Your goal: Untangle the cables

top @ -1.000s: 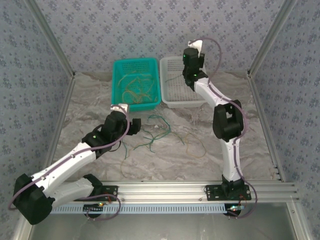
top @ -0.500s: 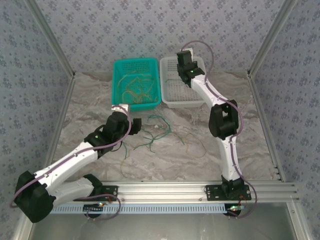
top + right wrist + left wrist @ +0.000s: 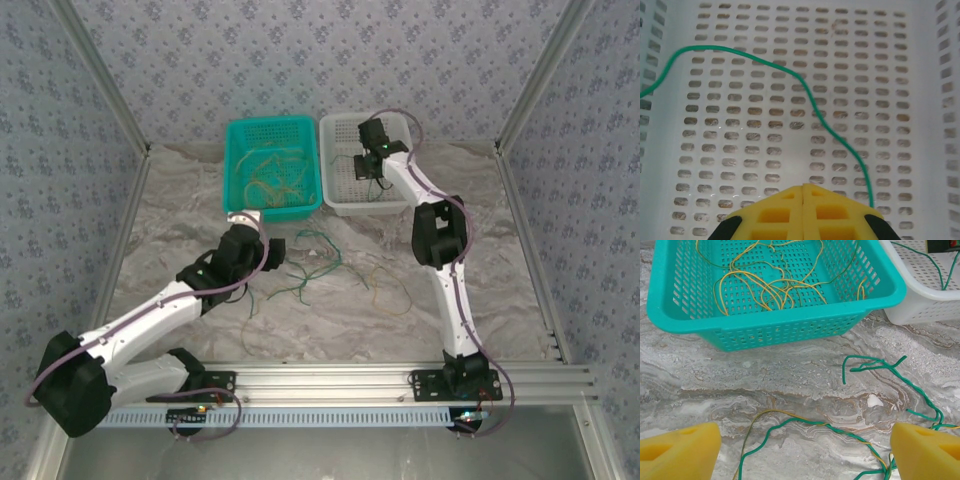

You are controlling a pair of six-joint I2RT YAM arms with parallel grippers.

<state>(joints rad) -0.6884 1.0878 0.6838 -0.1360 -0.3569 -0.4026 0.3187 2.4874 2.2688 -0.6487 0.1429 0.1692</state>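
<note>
Partway through, I'd judge. The teal basket point(image 3: 775, 315) at the back holds a loose bunch of yellow cables point(image 3: 765, 287), and a thin green strand seems to be mixed in, so that pile may not be fully sorted. The white basket point(image 3: 920, 305) sits just beside it. The right gripper point(image 3: 804, 190) hangs low inside the white basket with its pads pressed together. A green cable point(image 3: 810, 102) runs from the edge of the pads across the perforated floor, so it looks pinched and on its way to being laid there. The left gripper point(image 3: 805, 440) hovers over the table point(image 3: 765, 380) just in front of the teal basket, jaws wide, nothing between them. More cables lie loose on the marbled surface under it. One is a kinked green wire point(image 3: 875, 364). There is also an entwined pair point(image 3: 830, 426), yellow running alongside green, not yet separated. From above, a yellow loop point(image 3: 388, 288) lies off toward the right arm, apart from the rest. Left to do, as I read it: set down the held green one, pull the twisted pair apart, and clear the loose strands off the table into a basket by colour. I can't give an exact count, the wires are too thin.
</note>
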